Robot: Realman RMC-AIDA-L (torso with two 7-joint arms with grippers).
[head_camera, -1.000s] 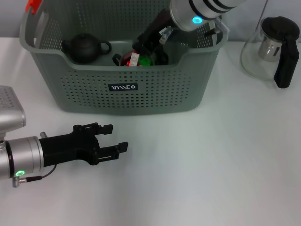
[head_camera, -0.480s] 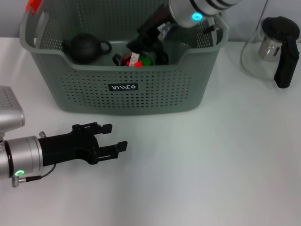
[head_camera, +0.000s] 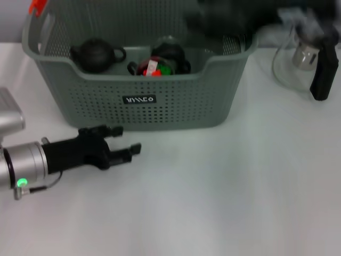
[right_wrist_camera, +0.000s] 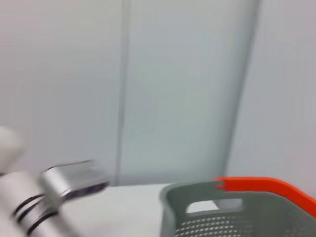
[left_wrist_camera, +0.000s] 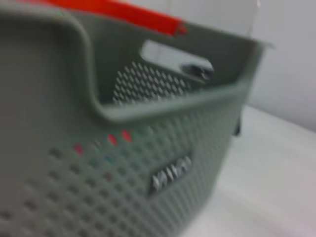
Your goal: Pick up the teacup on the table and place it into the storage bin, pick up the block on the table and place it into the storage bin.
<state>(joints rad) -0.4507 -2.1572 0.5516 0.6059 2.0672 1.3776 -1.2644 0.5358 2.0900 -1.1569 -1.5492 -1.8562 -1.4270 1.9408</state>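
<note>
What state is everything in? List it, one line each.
storage bin: upright on the table, things inside.
teapot: upright in the bin, lid on.
block: in the bin.
glass pitcher: upright beside the bin.
left gripper: open, empty, before the bin.
right gripper: above the bin's right end.

Left gripper lay low and level over the table at the near left, fingers spread apart. Right arm showed only as a dark blur at top, gripper perhaps hidden there.
</note>
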